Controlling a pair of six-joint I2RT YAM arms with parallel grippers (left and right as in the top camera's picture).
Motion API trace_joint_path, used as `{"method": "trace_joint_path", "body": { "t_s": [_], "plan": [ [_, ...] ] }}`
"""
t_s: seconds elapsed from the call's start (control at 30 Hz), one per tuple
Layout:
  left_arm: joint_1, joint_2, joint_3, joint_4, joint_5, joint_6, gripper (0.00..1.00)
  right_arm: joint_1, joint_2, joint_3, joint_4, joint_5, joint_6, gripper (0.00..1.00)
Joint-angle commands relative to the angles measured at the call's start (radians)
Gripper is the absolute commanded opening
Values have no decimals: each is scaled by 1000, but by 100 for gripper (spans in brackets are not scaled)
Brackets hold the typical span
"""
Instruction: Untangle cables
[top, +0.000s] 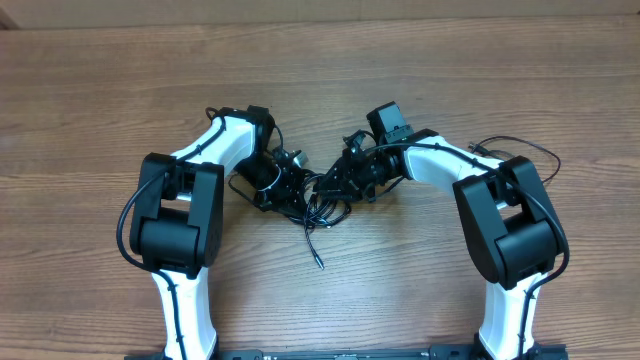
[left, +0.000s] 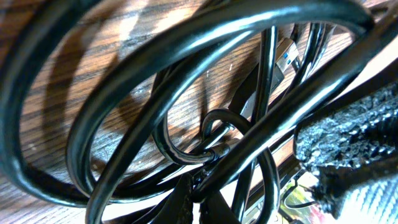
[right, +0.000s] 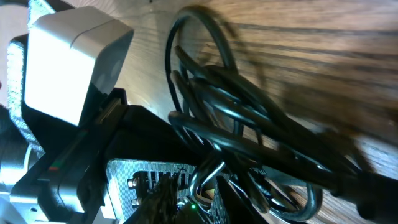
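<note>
Where both arms meet at mid-table, I see the tangled black cables (top: 318, 200) lying on the wooden table (top: 100, 100) between the left gripper (top: 283, 182) and the right gripper (top: 352, 177), both up against the bundle. One loose end (top: 318, 262) trails toward the arm bases. My left wrist view shows crowded loops with a silvery USB plug (left: 287, 57) among them. The left pair of jaws is closed and the right pair is slightly open.

Brown wood-grain table (top: 100, 90), evenly lit, plank seams

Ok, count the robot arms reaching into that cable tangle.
2. The left arm comes at the cables from the left side, the right arm from the right. No further arm shows.
</note>
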Motion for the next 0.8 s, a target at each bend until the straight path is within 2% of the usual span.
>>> {"method": "trace_joint_path", "body": {
  "t_s": [0.0, 0.77],
  "plan": [
    [-2, -5, -4, 3, -14, -11, 4, 5, -4, 17, -16, 11, 24, 20],
    [-2, -5, -4, 1, -11, -10, 4, 53, -4, 17, 5, 36, 69, 21]
  ]
}}
